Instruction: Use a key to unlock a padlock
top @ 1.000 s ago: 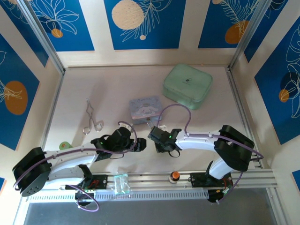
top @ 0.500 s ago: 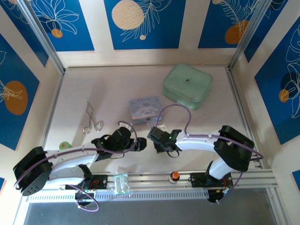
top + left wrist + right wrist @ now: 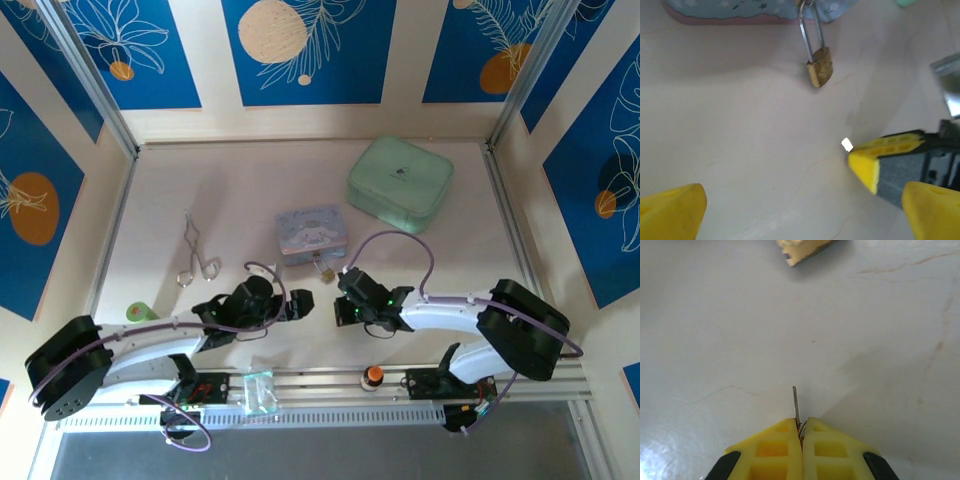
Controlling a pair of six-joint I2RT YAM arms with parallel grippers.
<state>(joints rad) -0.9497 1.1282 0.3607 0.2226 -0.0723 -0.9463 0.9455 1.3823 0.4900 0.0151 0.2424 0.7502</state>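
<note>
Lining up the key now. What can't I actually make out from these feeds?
1. Right wrist view: the key is an edge-on sliver; its bow is hidden between the right gripper's shut fingers.
2. Left wrist view: the padlock is blurred, no keyhole readable.
3. Left wrist view: the shackle top is cut off by the frame's upper edge, beside the blue box.
4. Top view: padlock too small to tell locked from open.

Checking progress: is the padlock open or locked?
Looks locked: in the left wrist view, both shackle legs run into the padlock body.
</note>
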